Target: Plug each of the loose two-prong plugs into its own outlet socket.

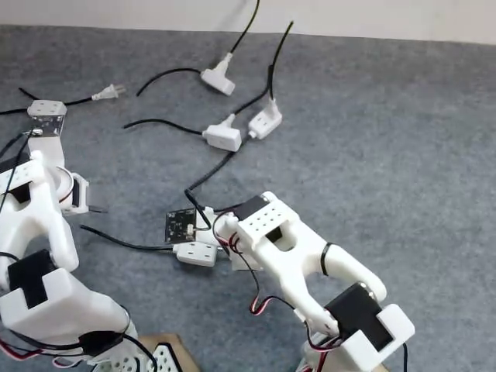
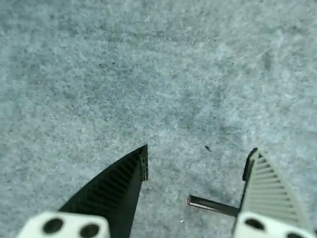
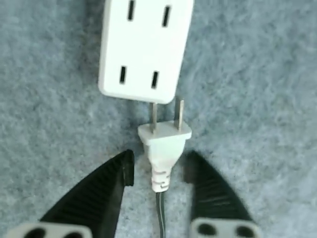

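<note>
The right gripper (image 3: 159,161) hangs low over the grey carpet (image 1: 403,155). Its dark fingers (image 3: 106,191) are set narrowly apart on either side of a white two-prong plug (image 3: 164,135). A sliver of carpet shows between each finger and the plug's neck, so they flank it without clearly gripping it. The plug lies flat, its black cord (image 3: 159,213) running back between the fingers and its two prongs aimed at the end of a white outlet block (image 3: 143,49). The prong tips reach that end, though whether they have entered a socket cannot be told. Two pairs of slots face up on the block's broad side. Seen from above, the right arm comes in from 5 o'clock and the block lies near the middle of the carpet. A second loose plug (image 1: 108,94) lies well apart at the block's 11 o'clock, on its own dark cord, prongs pointing roughly toward 3 o'clock. Three more white corded blocks (image 1: 219,80) (image 1: 223,137) (image 1: 266,121) lie between the outlet block's 12 and 1 o'clock, the nearer two just beside each other. The left gripper (image 2: 199,150) stands at about the outlet block's 9 o'clock, its fingers (image 2: 119,188) spread wide above the carpet, one dark and one pale. A short dark stub (image 2: 212,206) lies just beside the pale finger, and what it belongs to cannot be told.
</note>
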Robot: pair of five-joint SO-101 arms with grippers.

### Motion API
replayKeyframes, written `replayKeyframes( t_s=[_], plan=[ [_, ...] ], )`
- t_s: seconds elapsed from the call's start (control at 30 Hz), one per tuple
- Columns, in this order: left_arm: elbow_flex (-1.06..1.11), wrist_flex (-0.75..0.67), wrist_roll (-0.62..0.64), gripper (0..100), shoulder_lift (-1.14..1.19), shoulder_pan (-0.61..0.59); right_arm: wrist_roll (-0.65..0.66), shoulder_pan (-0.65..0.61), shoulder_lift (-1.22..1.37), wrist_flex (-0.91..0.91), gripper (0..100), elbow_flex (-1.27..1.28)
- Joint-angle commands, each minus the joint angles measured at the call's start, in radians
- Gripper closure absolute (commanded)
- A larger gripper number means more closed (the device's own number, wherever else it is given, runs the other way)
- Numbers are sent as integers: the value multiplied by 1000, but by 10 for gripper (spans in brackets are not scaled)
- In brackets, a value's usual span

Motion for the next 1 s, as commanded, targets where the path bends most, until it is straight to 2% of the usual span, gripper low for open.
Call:
replayKeyframes(
  t_s=[0.0,0.2,0.3,0.43,0.57,0.67,0.77,0.87,0.97],
  plan=[
    [-12,-6,-11,684,-27,-2,3,-10,-22,-4,974,-5],
    [-12,-6,-11,684,-27,-1,-6,-8,-31,1,991,-12],
    [-12,-6,-11,684,-27,13,-138,-4,-44,4,991,-54],
    [-5,-5,-14,684,-27,44,-164,13,-134,85,991,-147],
    [-1,0,-71,684,-27,94,-256,15,-254,125,991,-189],
    [-25,72,-127,684,-27,162,-281,12,-321,124,991,-188],
    [-82,207,-143,684,-28,217,-298,13,-346,127,991,-188],
    [-199,359,-38,684,-77,228,-304,27,-351,122,991,-188],
    [-180,344,29,684,-243,222,-414,67,-357,41,991,-185]
  ],
)
